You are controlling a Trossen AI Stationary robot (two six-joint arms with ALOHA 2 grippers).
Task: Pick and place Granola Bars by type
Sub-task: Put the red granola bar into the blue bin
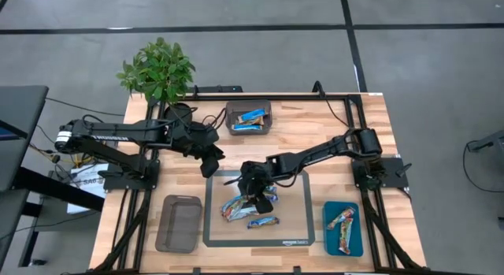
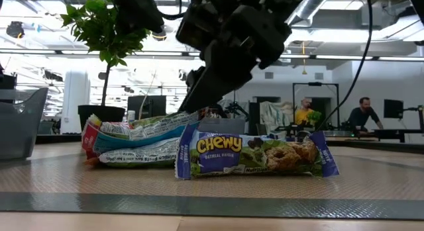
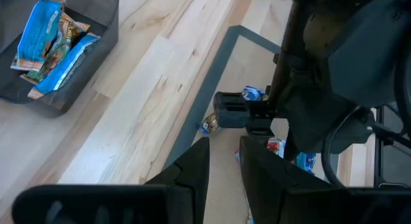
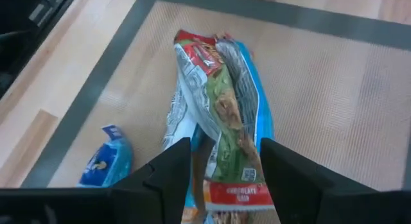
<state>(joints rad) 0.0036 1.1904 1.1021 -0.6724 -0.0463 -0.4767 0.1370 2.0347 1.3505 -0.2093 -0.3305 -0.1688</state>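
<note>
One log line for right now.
right gripper open over granola bar pile on mat | left gripper nearly closed, waiting beside mat

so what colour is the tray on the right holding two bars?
Teal tray; the high view shows it best.

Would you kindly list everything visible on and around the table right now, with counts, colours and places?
Granola Bars: small pile plus one apart, mostly blue, on the mat.
Mat: one, tan with grey border, front centre.
Far bin: one, grey, holding blue bars.
Front bin: one, grey, left of mat.
Teal tray: one, front right, holding bars.
Plant: one, green, far left corner.
Left gripper: jaws nearly closed, above the mat's far left corner.
Right gripper: jaws open over the pile.
</note>
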